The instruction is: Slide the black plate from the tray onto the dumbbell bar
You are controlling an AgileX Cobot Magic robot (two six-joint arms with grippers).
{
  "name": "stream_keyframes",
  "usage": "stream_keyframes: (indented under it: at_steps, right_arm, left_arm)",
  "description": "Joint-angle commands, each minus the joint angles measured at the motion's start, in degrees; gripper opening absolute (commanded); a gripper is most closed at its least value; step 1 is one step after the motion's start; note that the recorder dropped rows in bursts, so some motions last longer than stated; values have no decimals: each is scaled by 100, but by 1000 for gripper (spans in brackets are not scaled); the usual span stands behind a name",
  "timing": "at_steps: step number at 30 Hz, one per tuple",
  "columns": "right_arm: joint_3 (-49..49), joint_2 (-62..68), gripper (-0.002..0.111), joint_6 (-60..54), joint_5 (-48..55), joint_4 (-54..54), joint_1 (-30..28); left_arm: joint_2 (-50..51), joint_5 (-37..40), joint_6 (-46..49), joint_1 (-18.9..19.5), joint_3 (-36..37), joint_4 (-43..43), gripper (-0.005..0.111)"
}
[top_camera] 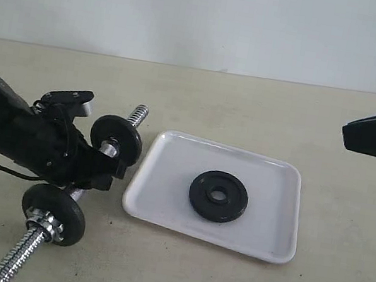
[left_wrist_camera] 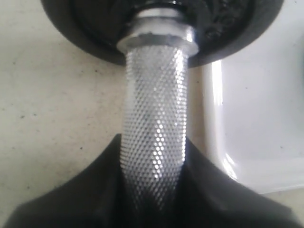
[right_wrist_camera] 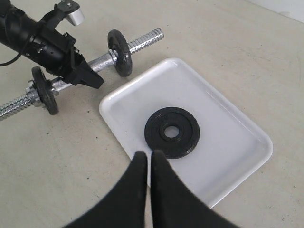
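Observation:
The black plate (top_camera: 218,196) (right_wrist_camera: 172,132) lies flat in the middle of the white tray (top_camera: 279,177) (right_wrist_camera: 228,156). Left of the tray, the dumbbell bar (top_camera: 137,115) (right_wrist_camera: 145,40) runs diagonally with a black disc (top_camera: 117,137) near its far end and another (top_camera: 55,213) near its close end. My left gripper (top_camera: 102,163) (left_wrist_camera: 152,142) is shut on the bar's knurled middle (left_wrist_camera: 154,104) between those discs. At the right, my right gripper (top_camera: 350,134) (right_wrist_camera: 148,156) hangs above the table, shut and empty, its tips over the tray's edge in the right wrist view.
A silver collar nut (top_camera: 43,222) sits against the nearer disc, with bare thread (top_camera: 12,260) running on to the front edge of the view. The beige tabletop (top_camera: 250,108) spreads around the tray, with a pale wall behind.

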Motion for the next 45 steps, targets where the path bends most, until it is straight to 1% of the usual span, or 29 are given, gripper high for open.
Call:
stream_keyframes:
  at_steps: [1,6,21,28,36,39,45]
  right_arm:
    - [-20,-2,0,-17,16,-18,3]
    - [-20,-2,0,-17,16,-18,3]
    - [-20,-2,0,-17,-27,-18,3]
    - [-20,-2,0,-29,-25,-18,3]
    - [-20,-2,0,-29,-25,-18,3]
    - [-20,-2,0,-29,-25,-18,3]
    - [-20,-2,0,-29,-25,-18,3]
  left_arm:
    - [80,-492,64,16,45,269,4]
    - [80,-642,64,16,45,269,4]
    - [56,-653,64,16,45,438,4]
    - [-209,-829,64,16,45,465,4]
    - [-461,-1304,64,16,379,478,4]
    - [-461,-1377,64,16,516,478,4]
    - [-461,-1392,87,16,542,478,4]
